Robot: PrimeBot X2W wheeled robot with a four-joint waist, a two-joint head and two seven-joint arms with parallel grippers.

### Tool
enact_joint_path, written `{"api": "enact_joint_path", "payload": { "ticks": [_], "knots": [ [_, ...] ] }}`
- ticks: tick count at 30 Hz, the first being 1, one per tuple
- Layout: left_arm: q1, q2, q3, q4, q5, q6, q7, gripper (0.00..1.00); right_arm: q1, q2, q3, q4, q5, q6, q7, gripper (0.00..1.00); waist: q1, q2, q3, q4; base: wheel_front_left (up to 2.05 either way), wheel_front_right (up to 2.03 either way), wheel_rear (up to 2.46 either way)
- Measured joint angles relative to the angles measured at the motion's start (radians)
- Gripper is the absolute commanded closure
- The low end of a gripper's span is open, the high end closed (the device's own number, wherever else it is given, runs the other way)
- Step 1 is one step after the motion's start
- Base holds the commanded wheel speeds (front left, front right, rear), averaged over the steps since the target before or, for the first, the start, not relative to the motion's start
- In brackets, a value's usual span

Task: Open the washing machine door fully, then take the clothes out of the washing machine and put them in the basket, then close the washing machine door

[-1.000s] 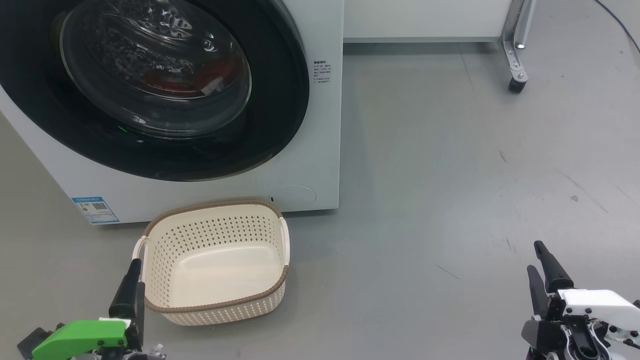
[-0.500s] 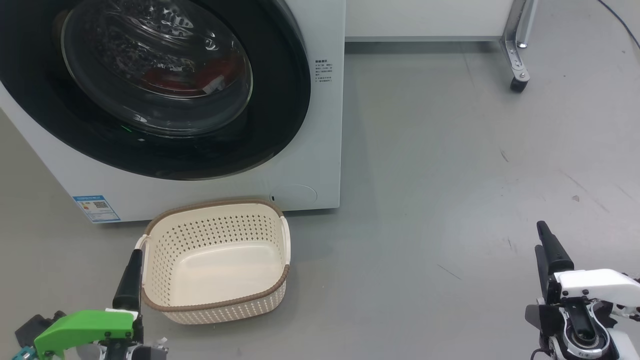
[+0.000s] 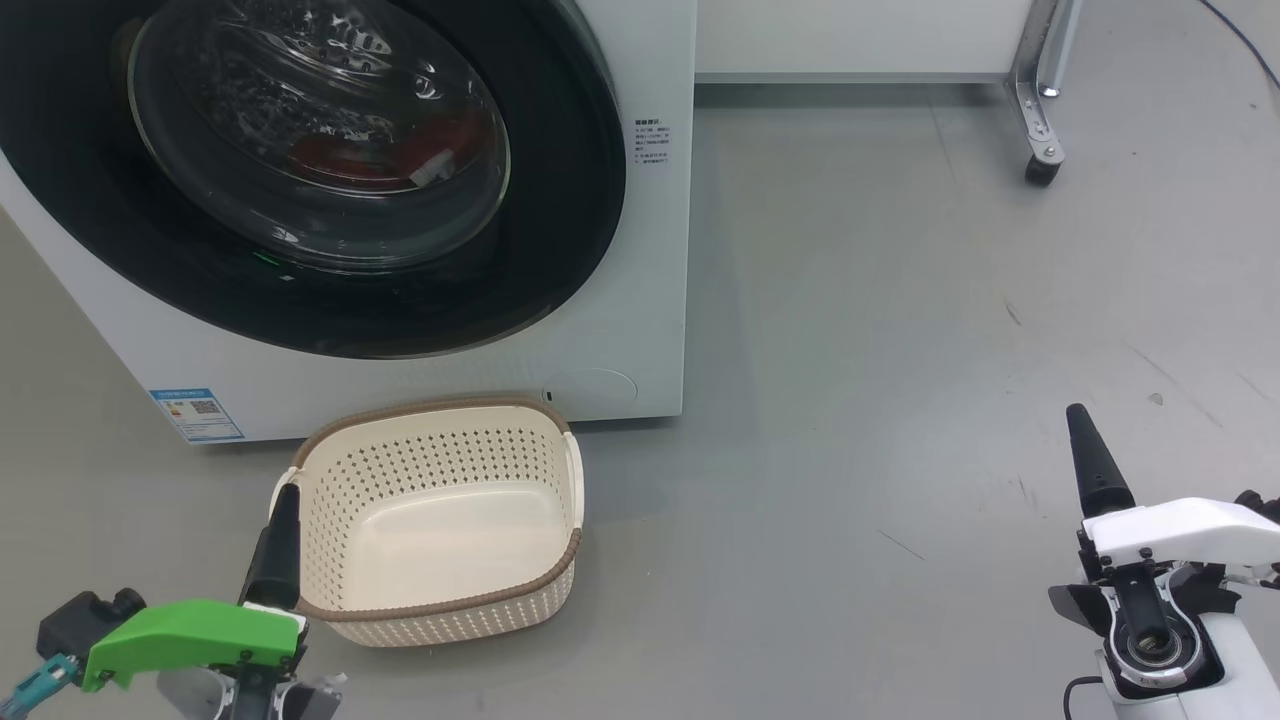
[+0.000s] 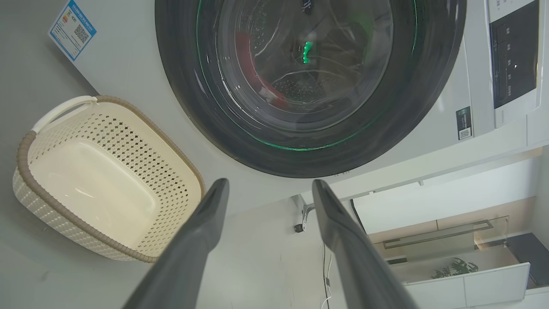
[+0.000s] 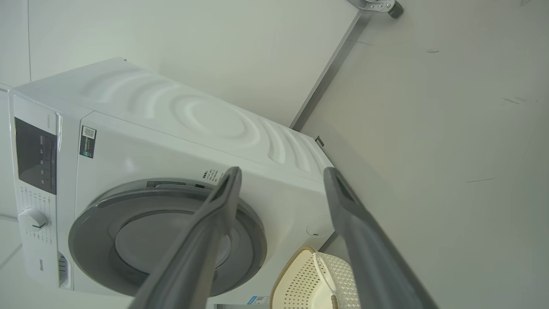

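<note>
The washing machine (image 3: 640, 300) stands at the upper left, white and boxy. Its door (image 3: 560, 250) is shut, with a black rim around a glass bowl. Red clothes (image 3: 370, 155) show through the glass and lie inside the drum. The cream basket (image 3: 430, 408) sits empty on the floor just in front of the machine. My left gripper (image 3: 283, 500) is at the basket's near left corner, open and empty. My right gripper (image 3: 1080, 425) hangs over bare floor far to the right, open and empty. The left wrist view has the left gripper (image 4: 270, 183) pointing at the door (image 4: 193, 107), the clothes (image 4: 244, 47) and the basket (image 4: 94, 184).
A metal frame leg with a caster (image 3: 1040, 160) stands at the back right, and a cable (image 3: 1240, 40) runs past it. A blue label (image 3: 197, 413) marks the machine's lower left. Grey floor (image 3: 900, 400) lies open between the machine and my right gripper.
Both grippers have moved up the head view toward the machine, the right one more than the left. The camera has shifted slightly. Both stay open.
</note>
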Motion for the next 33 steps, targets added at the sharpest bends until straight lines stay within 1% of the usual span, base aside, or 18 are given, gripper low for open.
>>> {"api": "enact_joint_path", "payload": {
  "ticks": [6, 16, 17, 33],
  "knots": [
    [-0.025, 0.020, -0.024, 0.017, 0.079, 0.000, -0.022, 0.00, -0.023, -0.030, 0.051, 0.014, -0.098, 0.000, -0.023, 0.00, 0.0000, 0.0000, -0.001, 0.002, 0.00, 0.00, 0.00],
    [-0.040, 0.022, -0.053, 0.033, 0.225, -0.001, -0.055, 0.00, -0.060, -0.067, 0.145, 0.054, -0.257, 0.000, -0.058, 0.00, 0.0000, 0.0000, -0.001, 0.004, 0.00, 0.00, 0.00],
    [-0.040, 0.022, -0.053, 0.033, 0.225, -0.001, -0.055, 0.00, -0.060, -0.067, 0.145, 0.054, -0.257, 0.000, -0.058, 0.00, 0.0000, 0.0000, -0.001, 0.004, 0.00, 0.00, 0.00],
    [-0.042, 0.022, -0.084, 0.059, 0.489, -0.001, -0.114, 0.00, -0.129, -0.109, 0.270, 0.128, -0.468, 0.000, -0.120, 0.00, 0.0000, 0.0000, -0.001, 0.008, 0.00, 0.00, 0.00]
  ]
}}
